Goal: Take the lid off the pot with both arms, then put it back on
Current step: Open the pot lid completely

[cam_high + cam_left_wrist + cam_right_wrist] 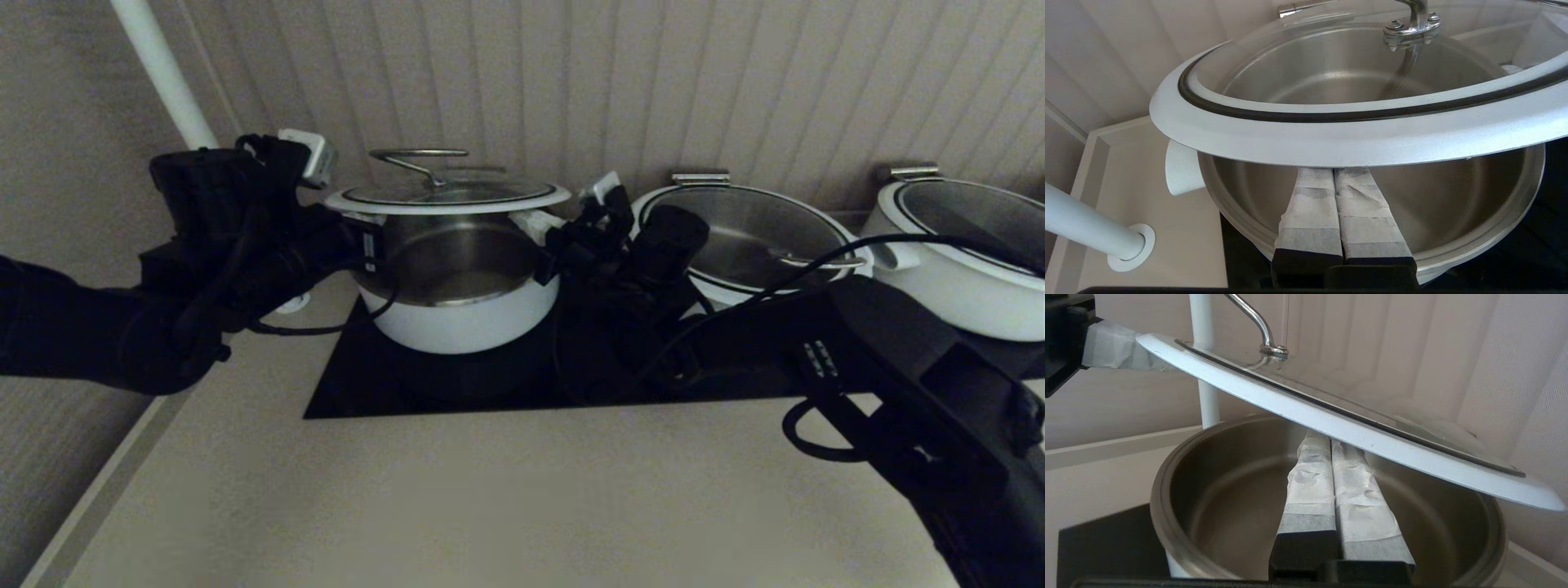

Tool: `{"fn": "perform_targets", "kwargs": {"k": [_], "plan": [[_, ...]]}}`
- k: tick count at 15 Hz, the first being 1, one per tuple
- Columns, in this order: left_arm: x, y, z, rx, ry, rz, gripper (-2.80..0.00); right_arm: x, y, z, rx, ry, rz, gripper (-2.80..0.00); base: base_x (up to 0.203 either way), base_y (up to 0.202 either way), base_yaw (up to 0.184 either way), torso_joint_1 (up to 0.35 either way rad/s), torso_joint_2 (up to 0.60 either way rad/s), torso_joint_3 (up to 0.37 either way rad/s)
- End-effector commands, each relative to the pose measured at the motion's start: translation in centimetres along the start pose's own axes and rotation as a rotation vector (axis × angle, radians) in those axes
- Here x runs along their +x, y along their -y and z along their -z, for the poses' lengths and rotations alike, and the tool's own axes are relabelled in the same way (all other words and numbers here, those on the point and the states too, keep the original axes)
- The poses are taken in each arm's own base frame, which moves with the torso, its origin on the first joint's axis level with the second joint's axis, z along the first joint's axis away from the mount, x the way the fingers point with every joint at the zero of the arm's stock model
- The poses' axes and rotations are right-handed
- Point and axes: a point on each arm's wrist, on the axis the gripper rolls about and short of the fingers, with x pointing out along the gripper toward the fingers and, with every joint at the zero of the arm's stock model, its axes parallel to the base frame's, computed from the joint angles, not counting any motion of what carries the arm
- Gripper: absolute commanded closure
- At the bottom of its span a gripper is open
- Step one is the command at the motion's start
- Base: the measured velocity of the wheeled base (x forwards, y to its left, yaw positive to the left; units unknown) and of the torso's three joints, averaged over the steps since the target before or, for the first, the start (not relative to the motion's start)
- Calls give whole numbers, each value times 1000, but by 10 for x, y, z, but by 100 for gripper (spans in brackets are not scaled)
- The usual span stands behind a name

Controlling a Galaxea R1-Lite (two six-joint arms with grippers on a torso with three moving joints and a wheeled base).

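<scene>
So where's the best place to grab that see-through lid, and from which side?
By its broad white rim, from two opposite sides at once. The lid is wide and flat, so a one-sided hold would probably let it tip. Here it hangs above the pot, with the left gripper and right gripper tucked, fingers together, under the rim on opposite sides. The wire loop looks thin.

beige counter carries black cooktop; white pole base on counter.
</scene>
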Motion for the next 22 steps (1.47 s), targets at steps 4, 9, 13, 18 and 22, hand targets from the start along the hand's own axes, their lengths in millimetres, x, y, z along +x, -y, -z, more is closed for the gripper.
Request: {"fn": "perform_targets", "kwargs": {"k": [4, 9, 13, 18, 22], "plan": [[4, 0, 0, 0, 7, 0, 0, -7, -3, -1, 10, -31, -4, 0, 0, 0, 0, 0, 0, 0], [7, 0, -2, 0, 14, -1, 0, -14, -5, -6, 19, -58, -4, 0, 0, 0, 0, 0, 0, 0], [6, 0, -2, 0, 14, -1, 0, -21, -8, -10, 29, -82, -5, 0, 0, 0, 0, 0, 0, 0], [6, 0, -2, 0, 16, -3, 0, -35, -14, -21, 41, -126, -9, 0, 0, 0, 0, 0, 0, 0], [5, -1, -3, 0, 17, -23, 0, -56, -21, -38, 52, -170, -12, 0, 0, 0, 0, 0, 0, 0]]}}
